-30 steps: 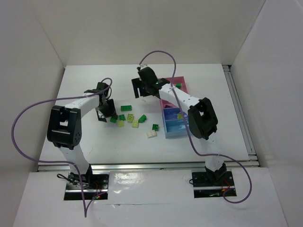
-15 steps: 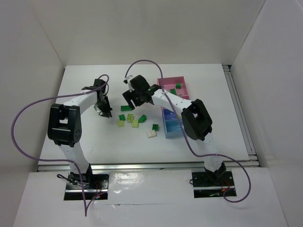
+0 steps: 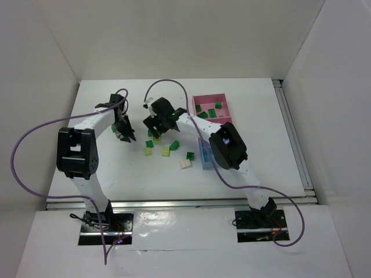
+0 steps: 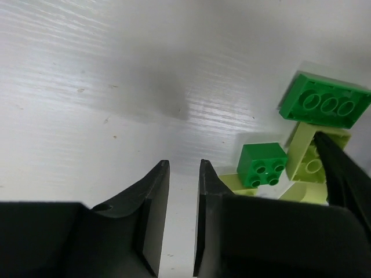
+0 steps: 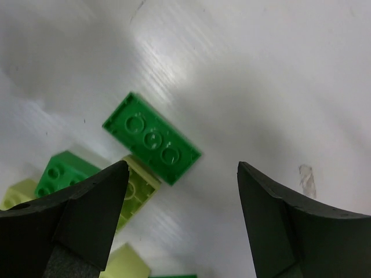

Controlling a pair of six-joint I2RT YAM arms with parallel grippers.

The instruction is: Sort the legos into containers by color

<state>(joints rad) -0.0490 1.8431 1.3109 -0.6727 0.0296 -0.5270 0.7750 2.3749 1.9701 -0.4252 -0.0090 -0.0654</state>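
Right gripper (image 5: 182, 197) is hanging low over the table (image 3: 255, 127), jaws spread wide and gripping nothing. A flat green brick (image 5: 152, 139) is lying hollow side up just ahead of the gap, touching a pale yellow-green brick (image 5: 134, 188). Left gripper (image 4: 181, 194) is sitting just beside the same cluster, jaws drawn almost together, with only a thin slit between them and nothing in it. The loose bricks are lying mid-table. The bins (image 3: 206, 157) are standing to their right, and the pink bin (image 3: 210, 96) is holding a few green pieces.

Hazards noted:
- The green and pale bricks are crowding each other, so a wide closing grip risks catching both and carrying the wrong colour to a bin.
- The green brick is lying flat and low, so fingers arriving too high risk skating over it or shoving it into its neighbours.
- Both grippers are working the same small patch (a dark shape at the right edge of the left wrist view is likely the other arm's finger), so contact between them is a risk.
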